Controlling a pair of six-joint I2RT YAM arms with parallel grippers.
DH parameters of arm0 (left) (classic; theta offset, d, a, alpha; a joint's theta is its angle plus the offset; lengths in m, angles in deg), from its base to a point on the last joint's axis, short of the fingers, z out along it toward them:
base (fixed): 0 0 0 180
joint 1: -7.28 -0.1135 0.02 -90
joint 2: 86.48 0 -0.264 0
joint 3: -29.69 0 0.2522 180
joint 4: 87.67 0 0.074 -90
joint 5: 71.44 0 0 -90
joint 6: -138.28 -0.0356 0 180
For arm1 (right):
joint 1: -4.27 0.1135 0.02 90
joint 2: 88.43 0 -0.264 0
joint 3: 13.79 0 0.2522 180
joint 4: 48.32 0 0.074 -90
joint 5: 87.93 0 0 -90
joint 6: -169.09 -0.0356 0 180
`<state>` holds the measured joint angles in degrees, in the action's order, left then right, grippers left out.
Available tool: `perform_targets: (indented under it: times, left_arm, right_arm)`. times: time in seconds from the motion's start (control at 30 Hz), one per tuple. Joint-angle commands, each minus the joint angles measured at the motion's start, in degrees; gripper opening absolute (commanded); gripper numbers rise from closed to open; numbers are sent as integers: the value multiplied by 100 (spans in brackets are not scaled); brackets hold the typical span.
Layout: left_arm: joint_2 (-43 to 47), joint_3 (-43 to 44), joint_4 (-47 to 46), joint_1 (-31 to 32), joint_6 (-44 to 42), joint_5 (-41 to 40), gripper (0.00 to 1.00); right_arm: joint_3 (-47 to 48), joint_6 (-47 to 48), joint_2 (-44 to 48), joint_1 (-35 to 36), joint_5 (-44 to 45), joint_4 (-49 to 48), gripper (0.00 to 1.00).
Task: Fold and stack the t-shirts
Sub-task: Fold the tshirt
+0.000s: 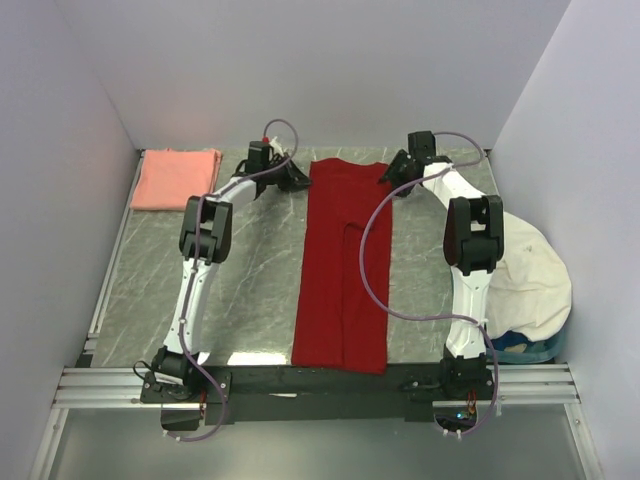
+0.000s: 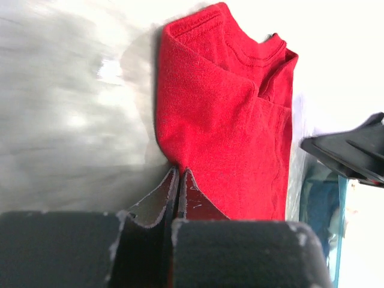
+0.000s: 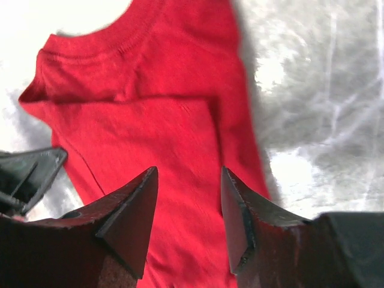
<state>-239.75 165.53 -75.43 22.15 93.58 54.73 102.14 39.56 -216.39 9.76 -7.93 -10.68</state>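
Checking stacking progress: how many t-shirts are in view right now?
2. The deep red t-shirt lies folded in a long strip mid-table; the salmon-pink t-shirt sits folded at the far left corner. The white cloth heap at the right edge may hide more.

Overhead camera looks down on the whole worktop (image 1: 250,290), both wrist cameras close, sharing the red shirt (image 2: 228,120)
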Motion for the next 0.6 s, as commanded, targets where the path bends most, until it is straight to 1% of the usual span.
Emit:
perform_targets:
  times: [0.0,0.07,0.2,0.27,0.3,0.33,0.4,0.43,0.47,0.53,0.57]
  left_arm:
    - [280,-97,178,-450,-109,-373,0]
    - [289,-97,301,-591,-109,-355,0]
    - [280,87,529,-784,-284,-496,0]
    - [193,228,687,-898,-311,-522,1]
    - [140,437,749,-925,-346,-505,2]
    - [87,544,793,-960,-372,-488,10]
    - [34,772,994,-978,-425,-479,20]
    - [147,765,1004,-978,-443,-470,32]
    - [244,617,996,-978,-460,-470,36]
    - [507,361,934,-978,-531,-583,46]
    - [831,47,917,-986,-548,-619,48]
  right_arm:
    - [461,235,69,66,-152,108,54]
    - [532,279,131,74,-46,161,55]
    - [655,384,157,83,-125,284,55]
    - [533,393,271,83,-143,258,55]
    - [462,419,333,109,-134,232,55]
    - [375,428,481,127,-116,214,55]
    - [41,446,649,171,-64,135,55]
    - [-99,437,867,171,-64,91,55]
    - [-397,429,982,188,-64,30,55]
    - [-706,393,1342,232,-29,-23,55]
    - [-1020,367,1483,250,-2,-50,54]
